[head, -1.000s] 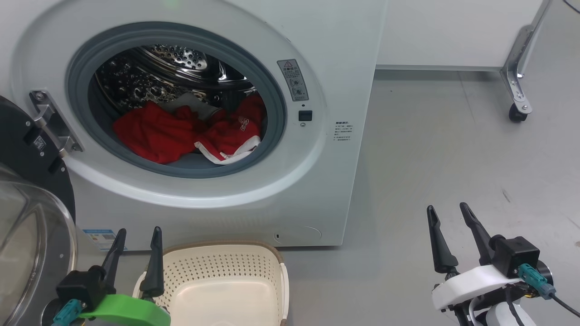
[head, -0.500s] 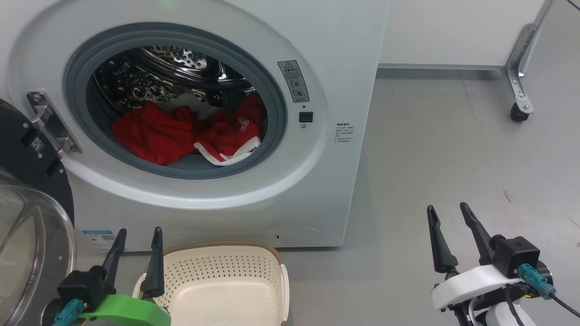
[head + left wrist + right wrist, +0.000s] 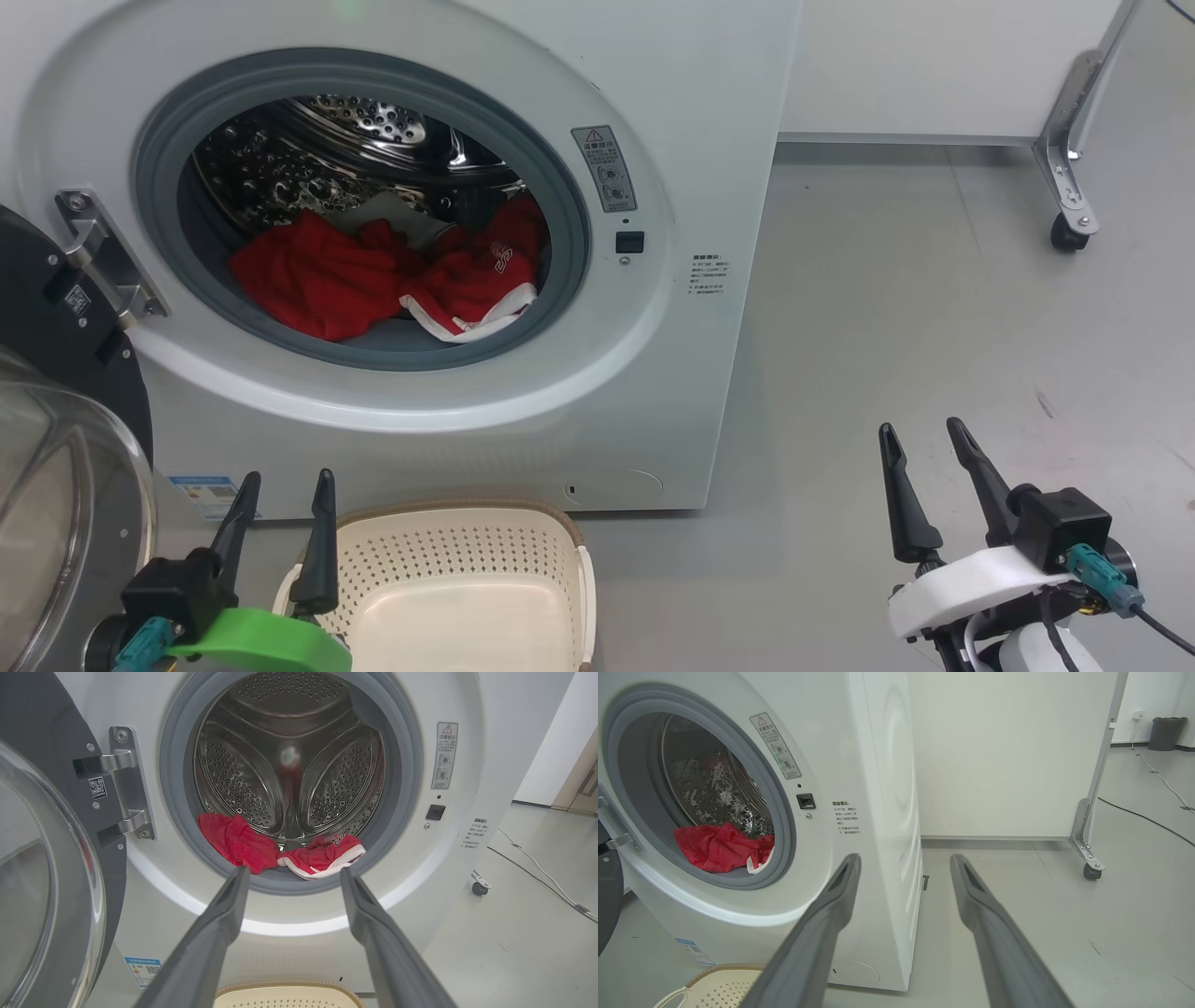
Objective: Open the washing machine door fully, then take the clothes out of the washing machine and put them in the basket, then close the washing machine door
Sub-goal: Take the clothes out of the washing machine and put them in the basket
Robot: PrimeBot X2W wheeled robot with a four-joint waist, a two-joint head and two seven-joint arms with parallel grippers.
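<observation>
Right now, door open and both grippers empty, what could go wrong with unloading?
1. The clothes lie bunched, one white-trimmed edge resting on the gasket; a pinch may lift only one piece or snag the rubber.
2. The washing machine door hangs open close beside the left gripper; an arm swing could knock it.
3. The basket sits low beneath the opening; a loose garment might drop past its rim.

Shiny perforated steel drum (image 3: 238, 779), matt grey rubber gasket (image 3: 174, 793), red cloth clothes (image 3: 317, 275), cream plastic basket (image 3: 448, 551)
</observation>
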